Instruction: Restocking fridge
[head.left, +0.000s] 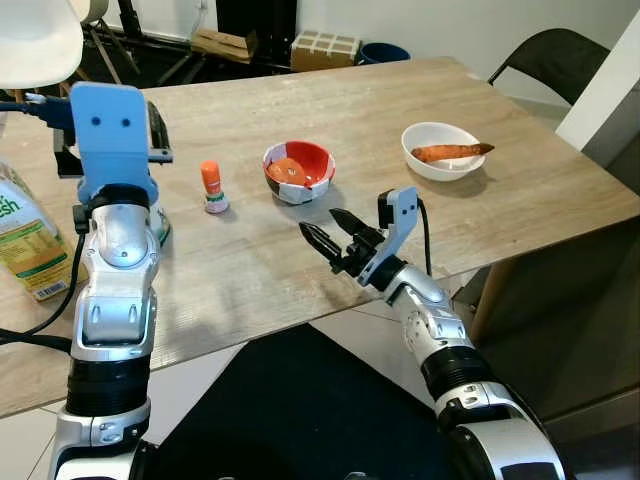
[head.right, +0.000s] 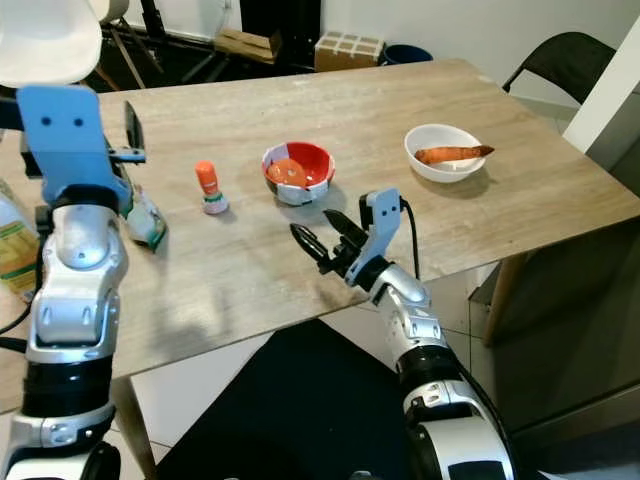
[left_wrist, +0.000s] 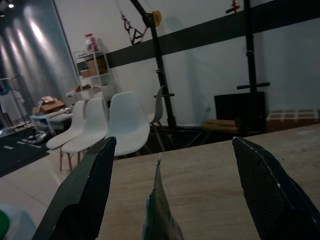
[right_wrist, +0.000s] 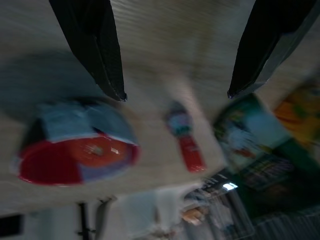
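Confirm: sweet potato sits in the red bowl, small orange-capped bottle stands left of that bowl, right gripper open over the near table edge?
Not quite. The sweet potato lies in the white bowl, as the left eye view shows. The red bowl holds something orange. The small orange-capped bottle and the open right gripper are as stated.

Both arms are built of rounded silver segments joined by black ribbed collars, with small dark screw holes along the left forearm. Each wrist carries a flat light-blue plate, the left one marked by two dark screw heads, and a black cable runs from each plate back along the arm. The left hand (head.right: 130, 125) and the right hand (head.left: 332, 232) each end in two long, tapering black fingers (left_wrist: 82, 195) with a matte, slightly speckled surface.
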